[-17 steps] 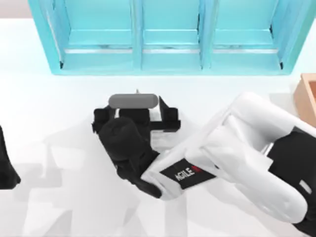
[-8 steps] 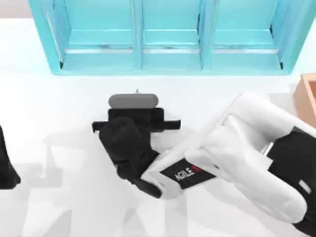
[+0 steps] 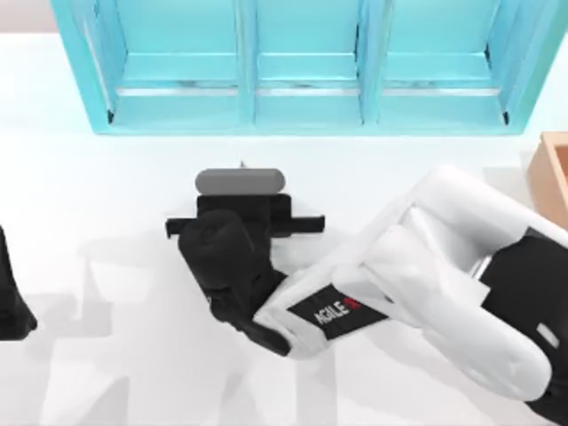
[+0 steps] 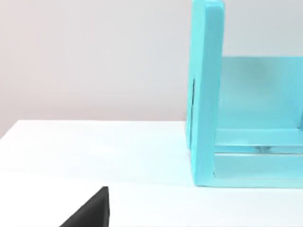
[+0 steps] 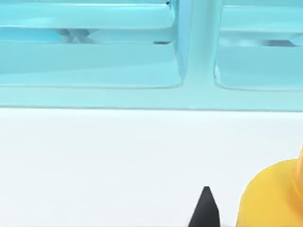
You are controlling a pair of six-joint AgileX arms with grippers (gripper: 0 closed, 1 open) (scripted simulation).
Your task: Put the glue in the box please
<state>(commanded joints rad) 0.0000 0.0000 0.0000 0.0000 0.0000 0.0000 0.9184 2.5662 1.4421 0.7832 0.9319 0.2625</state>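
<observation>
The glue [image 5: 270,198] shows in the right wrist view as a yellow-orange rounded body standing on the white table, right beside one black fingertip [image 5: 205,208]. From above it is hidden under my right gripper [image 3: 241,191], which reaches in to the table's middle left, in front of the turquoise shelf, and is shut on the glue. The tan box [image 3: 552,173] peeks in at the right edge of the table, far from the gripper. My left arm [image 3: 11,302] is parked at the left edge.
A big turquoise three-compartment shelf unit [image 3: 306,115] spans the back of the table, a short way beyond the right gripper. Its end wall [image 4: 204,94] shows in the left wrist view. White tabletop lies between the gripper and the box.
The right gripper's fingers drew inward from wide apart to close together a second ago. Since half a second ago the gripper has barely moved.
</observation>
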